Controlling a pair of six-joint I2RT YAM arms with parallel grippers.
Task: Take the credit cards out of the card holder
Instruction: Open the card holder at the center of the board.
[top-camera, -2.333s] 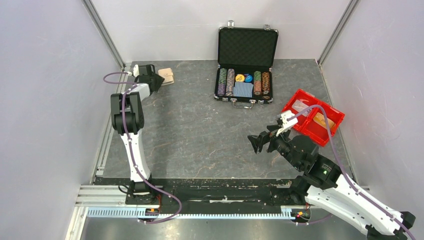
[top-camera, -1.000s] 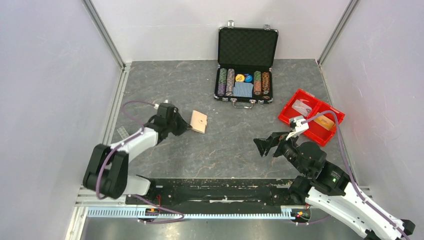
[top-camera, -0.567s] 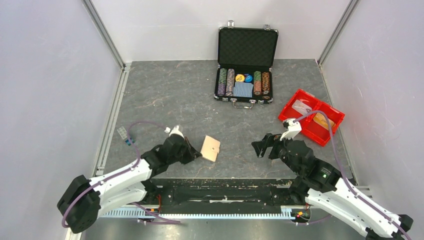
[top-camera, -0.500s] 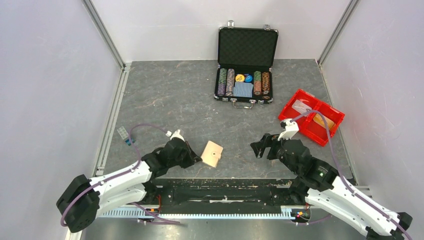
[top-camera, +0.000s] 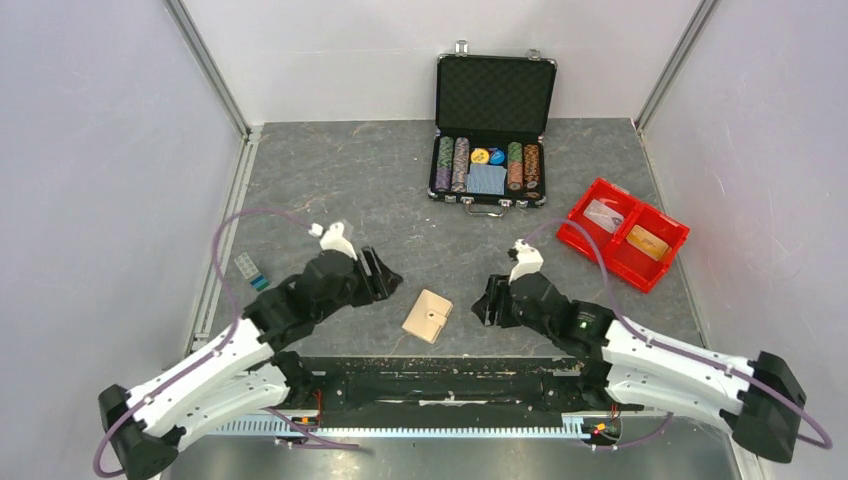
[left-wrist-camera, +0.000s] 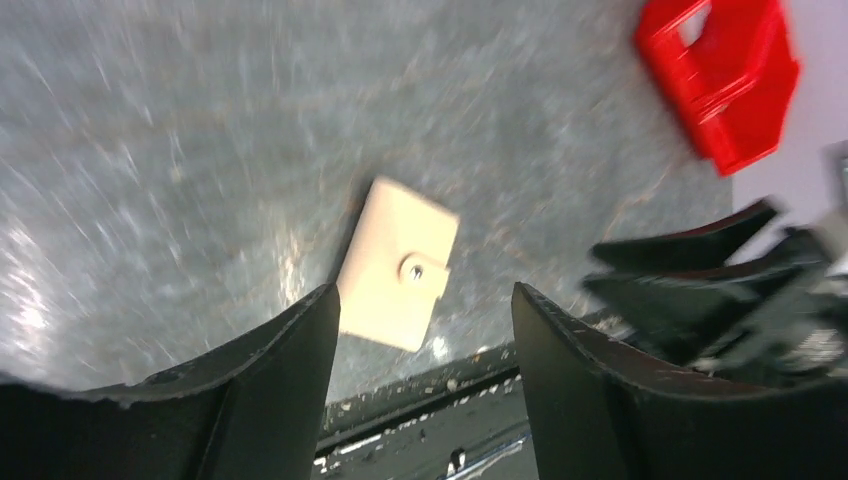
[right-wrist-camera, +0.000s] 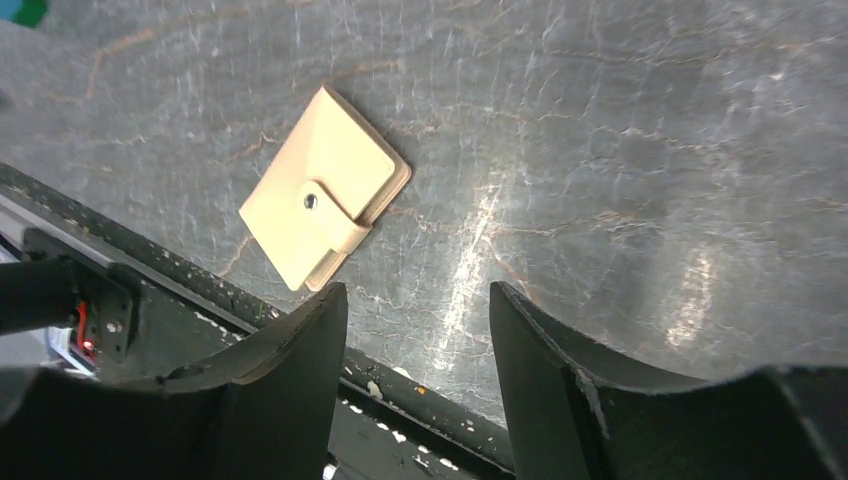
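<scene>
A small pale card with a teal end (top-camera: 251, 270) lies at the left margin of the surface (top-camera: 330, 190), at about 9 o'clock from the left claw (top-camera: 386, 281). That claw has just carried the card holder (top-camera: 428, 315) from the far left corner to the near middle and let it go. Its fingers now stand wide apart and empty, lifted clear at about 10 o'clock from the holder.

The holder lies flat by the near edge, folded, its snap tab fastened on top. So the fetching is done, and the opening probably comes next. Whether any card is inside cannot be told while it is closed.

The right claw (top-camera: 487, 303) has swung in from the red tray (top-camera: 574, 229) and hovers near the holder at about 3 o'clock, fingers about half open, touching nothing. An orange-yellow card (top-camera: 648, 243) rests in the tray's right compartment.
</scene>
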